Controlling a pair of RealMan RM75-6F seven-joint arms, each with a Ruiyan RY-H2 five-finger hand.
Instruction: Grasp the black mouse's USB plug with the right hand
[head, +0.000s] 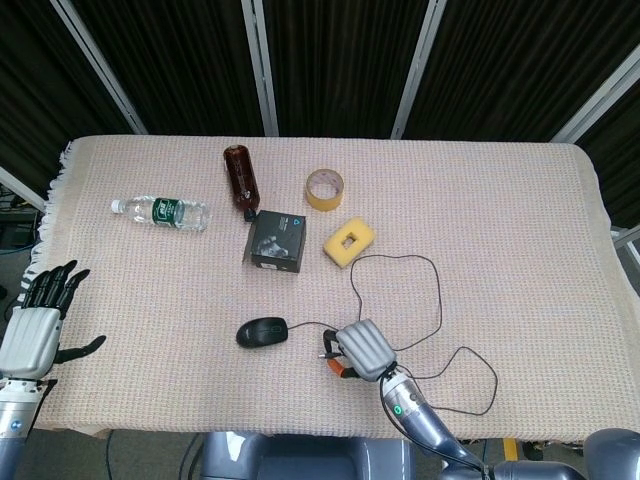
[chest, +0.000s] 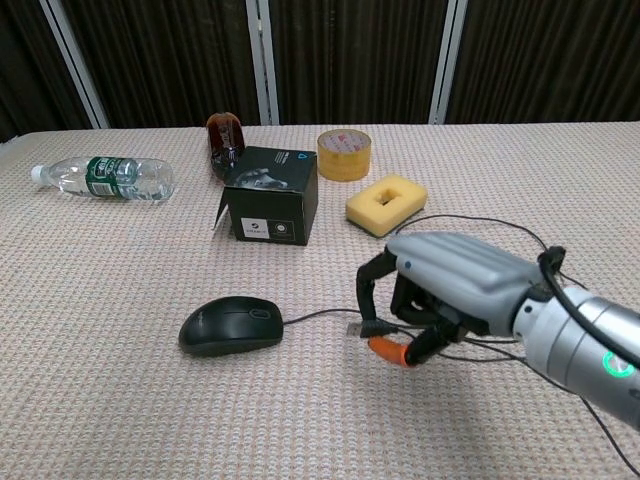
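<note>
Right hand has its fingers curled around the USB plug, pinched against the orange thumb tip and held clear of the table, just right of the mouse; cable trails between them. Grasp judged complete; nothing evident left. Left hand hangs spread and empty at the table's edge

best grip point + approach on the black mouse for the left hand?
Judgement: take the black mouse across its two long sides at the humped middle, coming from above. It lies flat on the table; its cable exits the end facing the right hand, so the left hand stays off that end.
</note>
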